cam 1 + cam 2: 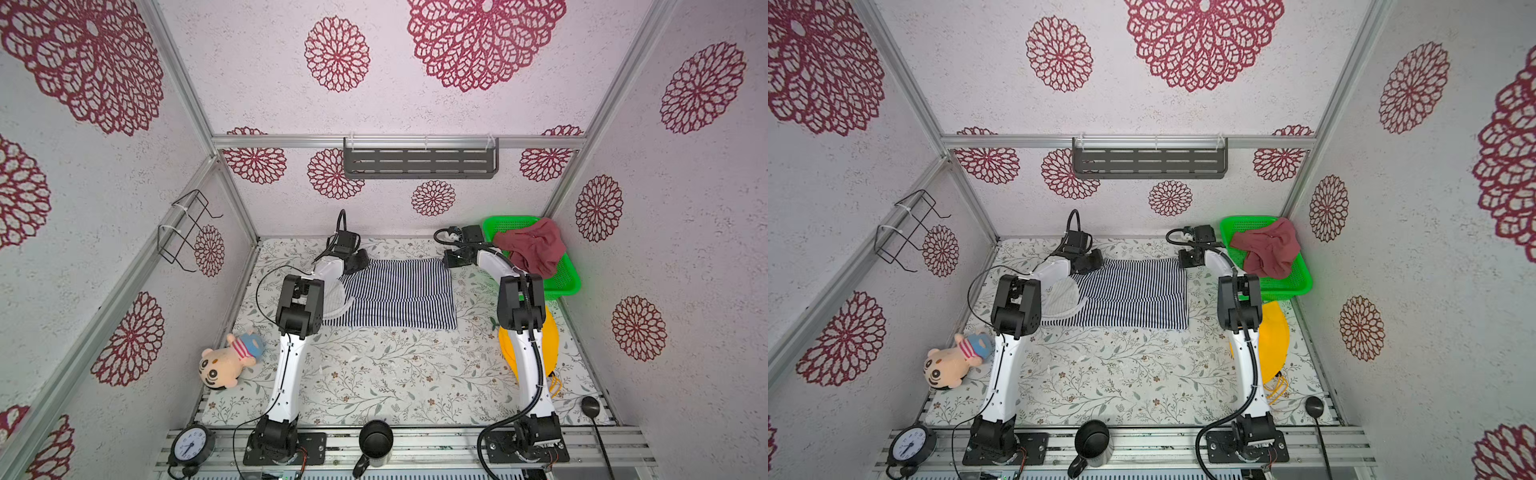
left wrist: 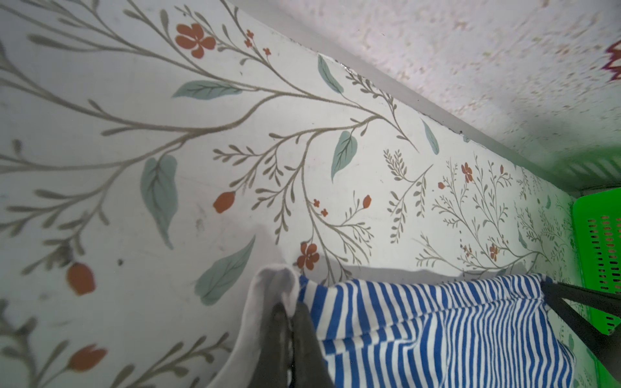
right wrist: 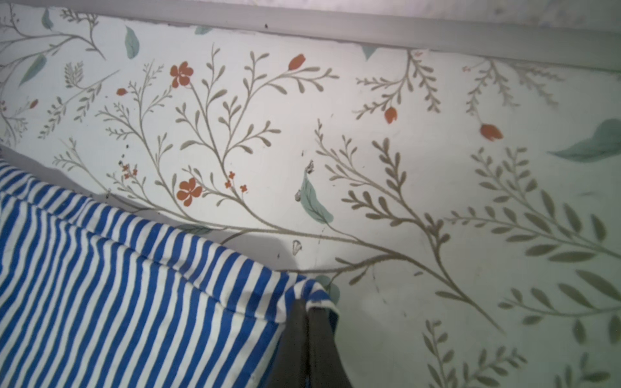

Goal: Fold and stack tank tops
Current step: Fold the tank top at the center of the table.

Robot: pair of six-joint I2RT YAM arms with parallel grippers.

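Nearest the camera, a black mug [image 1: 376,440] and a black alarm clock [image 1: 191,446] sit on the aluminium rail [image 1: 436,446] in front of the floral table [image 1: 374,374]. At the table's near left a plush toy [image 1: 230,361] lies on its side. At the right, a bright yellow cloth [image 1: 552,345] lies partly hidden under the right arm.

Toward the far side, between the two arms, the striped tank top [image 1: 399,291] lies spread mostly flat on the table, with a pale inner patch turned up at its left side. The left hand [image 1: 357,262] is at the top's far left corner; in the left wrist view its fingers [image 2: 304,322] are pressed together on a fold of the white-edged striped cloth. The right hand [image 1: 451,259] is at the far right corner; in the right wrist view its fingers [image 3: 319,322] pinch the striped hem, which curls over them.

The maroon tank top [image 1: 532,247] is crumpled in the green basket [image 1: 569,286] at the far right corner of the table, draping over the basket's far right rim, just beside the right arm.
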